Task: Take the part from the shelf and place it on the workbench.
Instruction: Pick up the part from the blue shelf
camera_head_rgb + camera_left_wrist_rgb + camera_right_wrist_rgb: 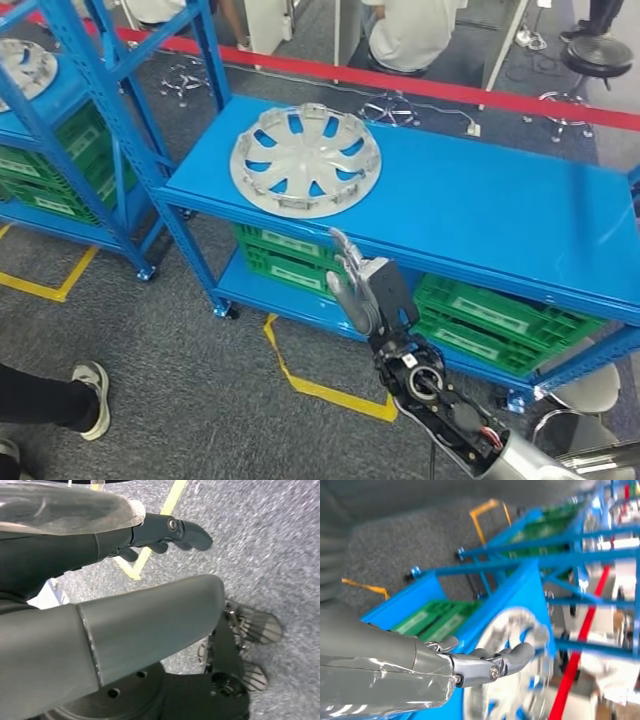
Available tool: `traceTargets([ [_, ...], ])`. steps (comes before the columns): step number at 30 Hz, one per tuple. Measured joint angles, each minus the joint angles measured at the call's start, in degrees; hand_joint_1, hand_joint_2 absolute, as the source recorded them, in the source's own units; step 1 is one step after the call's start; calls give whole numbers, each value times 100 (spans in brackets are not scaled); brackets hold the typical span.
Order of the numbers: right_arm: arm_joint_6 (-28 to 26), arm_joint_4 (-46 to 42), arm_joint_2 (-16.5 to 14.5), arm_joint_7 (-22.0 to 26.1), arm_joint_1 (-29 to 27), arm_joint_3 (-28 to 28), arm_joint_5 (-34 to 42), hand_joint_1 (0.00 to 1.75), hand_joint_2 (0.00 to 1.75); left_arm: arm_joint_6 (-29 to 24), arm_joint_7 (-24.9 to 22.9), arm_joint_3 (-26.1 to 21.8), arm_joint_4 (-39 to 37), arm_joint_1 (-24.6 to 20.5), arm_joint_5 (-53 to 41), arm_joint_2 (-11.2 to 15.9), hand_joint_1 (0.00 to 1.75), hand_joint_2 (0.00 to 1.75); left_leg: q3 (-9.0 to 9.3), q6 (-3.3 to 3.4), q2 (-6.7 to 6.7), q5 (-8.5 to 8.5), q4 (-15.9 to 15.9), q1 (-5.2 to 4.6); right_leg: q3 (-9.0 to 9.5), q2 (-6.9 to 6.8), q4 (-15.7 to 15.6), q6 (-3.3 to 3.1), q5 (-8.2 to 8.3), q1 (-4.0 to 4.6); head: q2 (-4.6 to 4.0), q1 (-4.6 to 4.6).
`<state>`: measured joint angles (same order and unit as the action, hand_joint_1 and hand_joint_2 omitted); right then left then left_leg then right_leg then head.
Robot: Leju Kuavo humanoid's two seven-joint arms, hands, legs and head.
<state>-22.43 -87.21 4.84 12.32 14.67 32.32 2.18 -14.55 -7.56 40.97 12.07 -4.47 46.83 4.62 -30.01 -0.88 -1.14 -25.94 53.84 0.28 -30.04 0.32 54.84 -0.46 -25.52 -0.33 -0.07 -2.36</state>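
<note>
So here's where you're at: the hubcap (305, 160) lies flat, face down, on the top board of the blue shelf (483, 205), over toward the shelf's 9 o'clock end and a bit back from the front edge. My guess is it's laid flat like that so a hand can slide in over the rim or under the lip from the front. Nothing is touching it yet.

Your right hand (362, 285) is raised in front of the shelf's front edge, sitting at about 5 o'clock from the hubcap and near it but clearly apart. The fingers are spread and pretty straight, pointing up toward 11 o'clock, palm empty. The forearm comes up from the 5 o'clock corner of the head view, so the wrist is angled along the reach line. In the right wrist view the fingers (508, 657) line up with the hubcap's rim (516, 680).

Your left hand (171, 532) hangs down over the grey carpet (271, 540), fingers loosely extended, holding nothing.

Green crates (498, 320) sit on the lower board, out of the way.
</note>
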Motion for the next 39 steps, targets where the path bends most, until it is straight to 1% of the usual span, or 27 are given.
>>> traceTargets([
  [2, -76, -2, -1, 20, 0, -43, 14, 0, 175, -1, 1, 2, -1, -3, 5, -2, 0, 0, -143, -53, 22, -181, 323, 3, 53, -16, -68, -51, 19, -34, 0, 48],
  [4, -114, -2, -1, 30, -12, -79, 29, 0, 175, -1, 2, 4, -1, -13, 8, -11, 0, 0, -562, -93, 43, -499, 1084, 26, 65, -42, -83, -82, 12, -35, 0, 123],
  [5, -130, -2, -1, 32, -29, -95, 38, 0, 175, -2, 2, 6, -1, -13, 8, -16, 0, 0, -788, -111, 48, -607, 1449, 36, 67, -52, -83, -91, 3, -33, 0, 153],
  [6, -145, -2, -1, 35, -49, -111, 53, 0, 175, -2, 2, 9, -1, -7, 9, -18, 0, 0, -943, -126, 53, -621, 1663, 46, 72, -56, -83, -94, -7, -31, 0, 180],
  [7, -161, -2, -1, 40, -67, -131, 69, 0, 175, -3, 2, 13, -1, 2, 10, -19, 0, 0, -987, -136, 59, -517, 1647, 57, 82, -56, -81, -94, -20, -32, 0, 208],
  [8, -176, -2, -1, 45, -81, -147, 83, 0, 175, -5, 2, 19, -1, 8, 12, -17, 0, 0, -901, -140, 66, -312, 1384, 68, 99, -53, -79, -86, -36, -35, 0, 232],
  [10, -205, -2, -1, 60, -92, -181, 103, 0, 175, -7, 2, 33, -2, 7, 15, -13, 0, 0, -548, -137, 94, 116, 558, 80, 130, -49, -63, -46, -84, -29, 0, 277],
  [11, -221, -3, -1, 71, -94, -200, 118, 0, 175, -8, 2, 40, -3, -1, 16, -12, 0, 0, -407, -115, 101, 229, 244, 77, 136, -46, -53, -16, -110, -19, 0, 288],
  [12, -243, -9, -1, 84, -97, -221, 134, 0, 175, -8, 2, 46, -3, -8, 19, -13, 0, 0, -330, -84, 104, 260, 76, 70, 139, -43, -47, 15, -133, -11, 0, 286],
  [16, -325, -67, 4, 116, -121, -304, 201, 0, 175, -6, 0, 85, -3, 0, 25, -17, 0, 0, -260, 73, 93, 214, 2, 48, 136, -39, 43, 144, -254, -32, 0, 225],
  [17, -335, -80, 8, 119, -129, -331, 207, 0, 175, -5, 0, 93, -3, 1, 25, -16, 0, 0, -233, 108, 95, 208, -12, 56, 54, -38, 244, 170, -372, -40, 0, 200],
  [18, -340, -91, 12, 121, -142, -358, 211, 0, 175, -5, 0, 97, -4, 2, 25, -14, 0, 0, -210, 136, 99, 197, -20, 61, -100, -38, 574, 189, -536, -45, 0, 164],
  [20, -348, -96, 21, 123, -179, -395, 221, 0, 175, -4, 0, 107, -5, 2, 25, -9, 0, 0, -183, 172, 97, 168, -19, 50, -532, -37, 1412, 212, -861, -44, 0, 91],
  [21, -356, -96, 25, 123, -206, -408, 228, 0, 175, -2, 0, 115, -5, 2, 25, -9, 0, 0, -167, 179, 93, 152, -18, 44, -697, -38, 1687, 215, -911, -44, 0, 70],
  [22, -367, -96, 28, 123, -230, -420, 233, 0, 175, 0, 0, 125, -5, 4, 25, -9, 0, 0, -145, 181, 87, 134, -17, 40, -763, -38, 1750, 213, -846, -44, 0, 54],
  [23, -380, -97, 32, 126, -246, -433, 239, 0, 175, 3, 0, 132, -5, 7, 25, -10, 0, 0, -113, 174, 78, 113, -16, 38, -710, -37, 1563, 201, -666, -44, 0, 34],
  [25, -401, -101, 42, 137, -257, -467, 249, 0, 175, 8, 1, 139, -5, 11, 26, -15, 0, 0, -40, 145, 62, 66, -15, 34, -382, -30, 763, 150, -191, -35, 0, -13],
  [26, -408, -109, 48, 144, -258, -480, 255, 0, 175, 9, 2, 140, -5, 8, 28, -18, 0, 0, -21, 122, 55, 44, -7, 26, -225, -24, 391, 123, -48, -23, 0, -27],
  [27, -410, -117, 53, 149, -261, -488, 260, 0, 175, 10, 3, 142, -5, 3, 31, -19, 0, 0, -18, 95, 53, 32, -4, 20, -118, -18, 163, 99, 13, -8, 0, -35],
  [30, -411, -144, 56, 155, -270, -495, 269, 0, 175, 10, 3, 144, -5, -5, 34, -13, 0, 0, -29, 4, 59, 20, -6, 22, -35, -4, 26, 35, -3, 9, 0, -10],
  [32, -421, -161, 57, 159, -266, -511, 270, 0, 175, 10, 4, 144, -5, -6, 34, -8, 0, 0, -102, -57, 70, -100, 197, 28, 11, -5, -35, -25, 20, -17, 0, 26],
  [33, -427, -172, 58, 161, -264, -520, 271, 0, 175, 10, 4, 145, -5, -8, 34, -7, 0, 0, -246, -84, 74, -243, 490, 34, 34, -12, -61, -53, 25, -29, 0, 60],
  [35, -435, -184, 58, 161, -267, -534, 274, 0, 175, 10, 9, 148, -5, -12, 34, -12, 0, 0, -704, -130, 77, -562, 1311, 41, 39, -27, -67, -91, 13, -20, 0, 139],
  [36, -438, -186, 59, 159, -273, -535, 278, 0, 175, 10, 13, 150, -5, -11, 34, -13, 0, 0, -904, -144, 78, -637, 1625, 43, 42, -31, -67, -99, 4, -17, 0, 166],
  [37, -441, -186, 59, 157, -277, -536, 281, 0, 175, 10, 16, 152, -5, -6, 34, -13, 0, 0, -1005, -151, 78, -597, 1728, 44, 48, -32, -66, -102, -6, -16, 0, 185],
  [38, -445, -187, 59, 156, -277, -538, 285, 0, 175, 10, 20, 154, -6, -1, 33, -11, 0, 0, -980, -148, 79, -446, 1587, 45, 61, -28, -66, -101, -17, -16, 0, 209],
  [39, -450, -188, 59, 156, -277, -538, 289, 0, 175, 10, 22, 154, -6, 3, 33, -7, 0, 0, -841, -135, 81, -217, 1233, 46, 80, -23, -65, -94, -32, -16, 0, 234],
])
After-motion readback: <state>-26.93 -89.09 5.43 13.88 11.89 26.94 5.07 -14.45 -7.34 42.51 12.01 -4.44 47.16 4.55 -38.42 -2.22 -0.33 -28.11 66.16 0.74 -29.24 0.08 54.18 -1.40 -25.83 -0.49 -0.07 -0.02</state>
